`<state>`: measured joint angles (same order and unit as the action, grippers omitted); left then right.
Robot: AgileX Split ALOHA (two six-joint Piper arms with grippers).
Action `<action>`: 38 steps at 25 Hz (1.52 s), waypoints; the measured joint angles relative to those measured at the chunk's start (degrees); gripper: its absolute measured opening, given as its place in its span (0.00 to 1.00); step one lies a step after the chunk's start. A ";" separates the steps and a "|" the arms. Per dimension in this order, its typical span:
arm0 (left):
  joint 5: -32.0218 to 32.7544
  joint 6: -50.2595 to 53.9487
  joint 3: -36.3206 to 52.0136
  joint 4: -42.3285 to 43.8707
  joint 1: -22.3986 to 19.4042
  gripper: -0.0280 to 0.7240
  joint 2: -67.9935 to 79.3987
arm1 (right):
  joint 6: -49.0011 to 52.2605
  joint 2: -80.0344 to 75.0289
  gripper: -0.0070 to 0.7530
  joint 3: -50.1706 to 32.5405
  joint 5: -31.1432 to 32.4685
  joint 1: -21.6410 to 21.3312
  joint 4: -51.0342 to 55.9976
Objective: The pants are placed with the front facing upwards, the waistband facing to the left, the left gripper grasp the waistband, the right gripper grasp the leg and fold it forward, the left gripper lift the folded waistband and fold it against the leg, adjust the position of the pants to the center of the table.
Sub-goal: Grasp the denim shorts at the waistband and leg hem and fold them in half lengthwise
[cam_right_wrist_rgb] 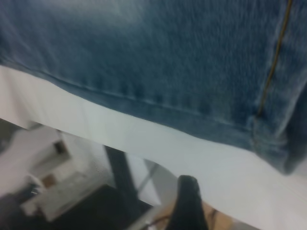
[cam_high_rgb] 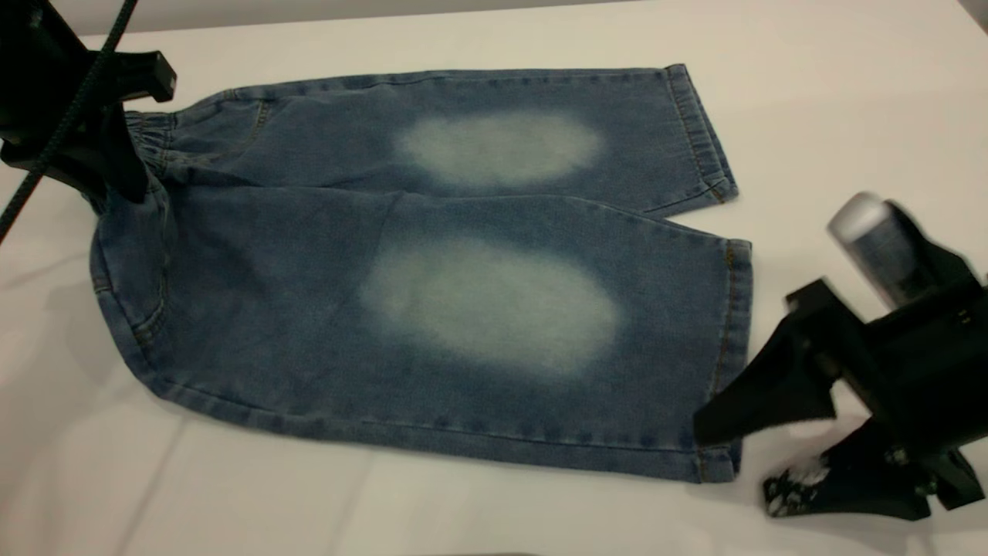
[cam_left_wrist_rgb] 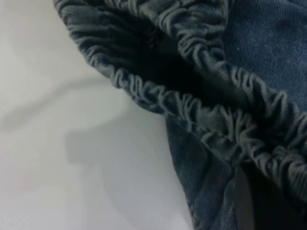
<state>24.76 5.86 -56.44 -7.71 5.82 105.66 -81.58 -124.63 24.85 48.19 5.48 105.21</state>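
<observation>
My left gripper (cam_high_rgb: pixel 127 166) sits at the waistband (cam_high_rgb: pixel 150 143), grip unclear; my right gripper (cam_high_rgb: pixel 760 455) gapes beside the pants (cam_high_rgb: pixel 432 309).

Blue denim pants (cam_high_rgb: pixel 432 301) — pale faded ovals.

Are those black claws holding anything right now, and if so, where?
The left gripper sits at the pants' waistband, but a closed grip cannot be confirmed. The right gripper is open beside the near leg's hem corner, holding nothing.
</observation>
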 joint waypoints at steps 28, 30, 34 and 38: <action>-0.36 0.05 0.00 0.00 0.00 0.14 0.00 | 7.42 -0.38 0.05 10.01 -8.32 2.60 -0.62; -0.12 0.05 0.00 0.00 0.00 0.14 0.00 | 7.42 -0.38 0.04 10.01 -7.90 2.60 -0.62; 1.54 0.05 0.00 0.00 0.00 0.14 -0.13 | 7.42 1.11 0.04 10.01 -5.05 2.60 -0.62; 2.85 0.05 0.00 0.00 0.00 0.14 -2.18 | 8.26 4.33 0.04 10.13 -0.35 2.60 -0.62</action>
<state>27.61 5.91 -56.44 -7.71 5.82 103.47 -73.32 -120.30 34.98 47.84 8.09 104.59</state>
